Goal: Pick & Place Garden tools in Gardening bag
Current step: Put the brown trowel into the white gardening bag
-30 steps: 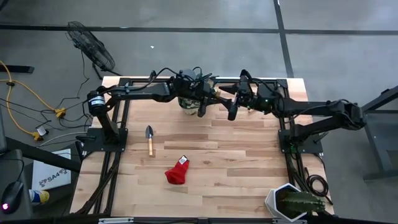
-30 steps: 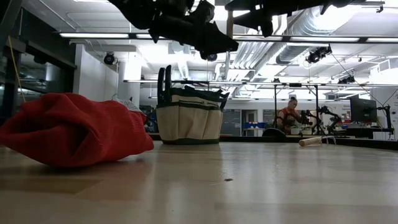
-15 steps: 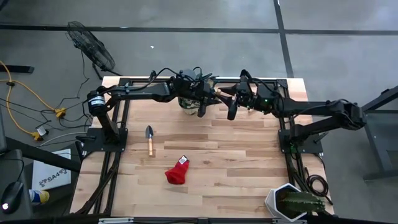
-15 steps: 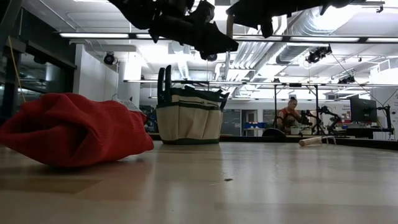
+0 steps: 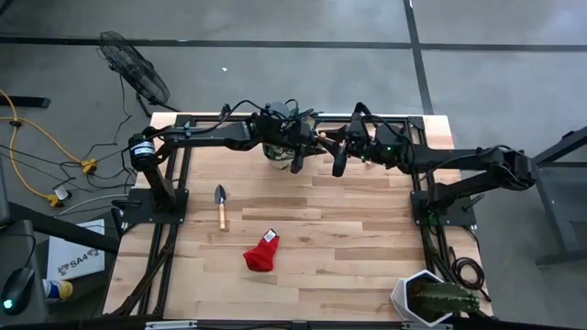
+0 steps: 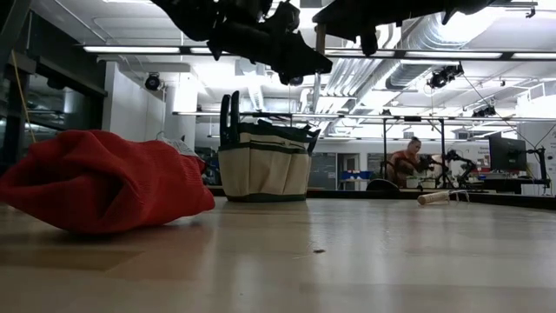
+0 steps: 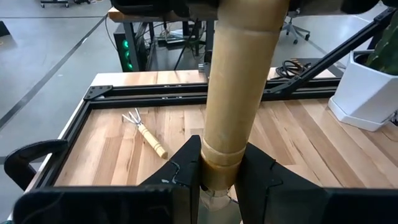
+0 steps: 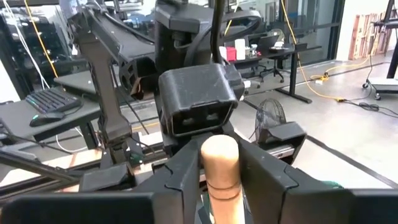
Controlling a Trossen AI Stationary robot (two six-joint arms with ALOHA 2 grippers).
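Seen from above: left gripper point(image 5: 295, 163) and right gripper point(image 5: 337, 165) raised at the far edge of the wooden table point(image 5: 348, 238), facing each other beside the gardening bag point(image 5: 275, 149). Both clamped on one wooden tool handle point(image 7: 239, 93), each pair of fingers point(image 7: 186, 171) pressed to its sides in the wrist views; metal end hidden, so which tool cannot be told. Bag upright on the table in the low view, dark shear handles point(image 6: 231, 117) standing up from its side pocket. Trowel point(image 5: 220, 203) flat near the left arm's base. Red fabric piece point(image 5: 262, 253) nearer the front. Small hand fork point(image 7: 144, 127) lying near the right rear corner. Potted plant point(image 5: 431, 299) at the front right corner.
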